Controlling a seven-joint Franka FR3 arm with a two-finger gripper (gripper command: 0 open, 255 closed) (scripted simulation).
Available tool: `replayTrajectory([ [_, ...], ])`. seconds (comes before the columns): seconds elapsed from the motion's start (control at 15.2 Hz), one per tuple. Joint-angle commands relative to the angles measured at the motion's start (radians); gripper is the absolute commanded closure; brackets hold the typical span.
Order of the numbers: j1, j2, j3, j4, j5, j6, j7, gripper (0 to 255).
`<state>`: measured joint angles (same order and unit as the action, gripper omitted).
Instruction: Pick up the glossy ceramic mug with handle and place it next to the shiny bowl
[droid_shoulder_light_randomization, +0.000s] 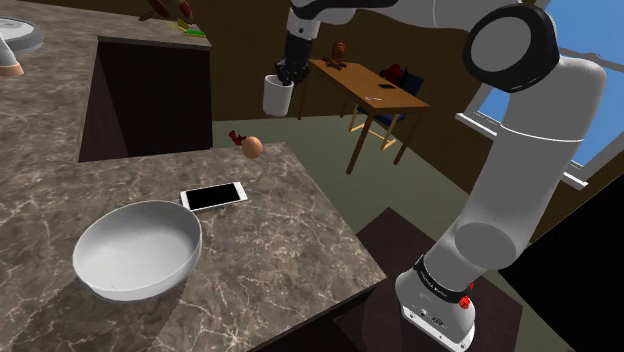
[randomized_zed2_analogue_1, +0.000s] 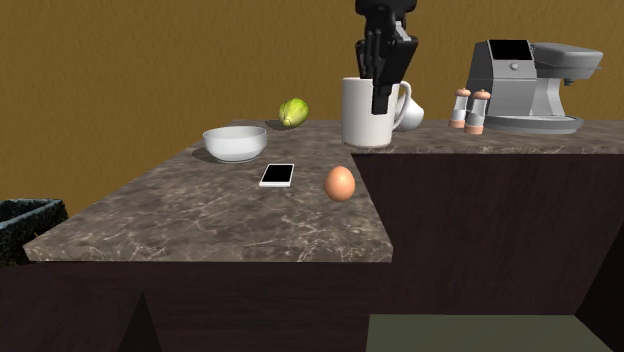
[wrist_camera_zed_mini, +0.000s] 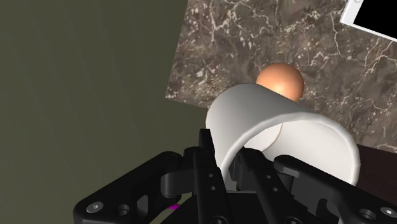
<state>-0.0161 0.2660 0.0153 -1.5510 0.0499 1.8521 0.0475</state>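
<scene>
Shoulder view: the gripper (droid_shoulder_light_randomization: 288, 72) pinched the rim of the white mug (droid_shoulder_light_randomization: 276, 95), which hung in the air off the marbled counter (droid_shoulder_light_randomization: 290, 250), above and beyond the brown egg (droid_shoulder_light_randomization: 254, 147) lying by the counter's far edge. The white bowl (droid_shoulder_light_randomization: 138, 248) stood on the counter well apart from the mug, with a smartphone (droid_shoulder_light_randomization: 213, 195) between bowl and egg. Second exterior view: the mug hung upright, with the egg and the smartphone between it and the bowl. Wrist view: one finger sat inside the mug's mouth and the other outside, clamping the wall, with the egg by the counter's corner below. Assessment: pick-up judged complete; carry to the bowl, set-down beside it and release outstanding.
</scene>
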Motion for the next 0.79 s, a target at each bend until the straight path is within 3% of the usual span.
replayTrajectory([
  [0.0,-0.001,-0.003,0.0,0.027,0.0,-0.031,0.001,255],
  [0.13,-0.001,-0.003,0.0,0.052,0.0,-0.054,0.002,255],
  [0.73,0.103,-0.177,0.071,-0.184,-0.011,0.015,0.177,255],
])
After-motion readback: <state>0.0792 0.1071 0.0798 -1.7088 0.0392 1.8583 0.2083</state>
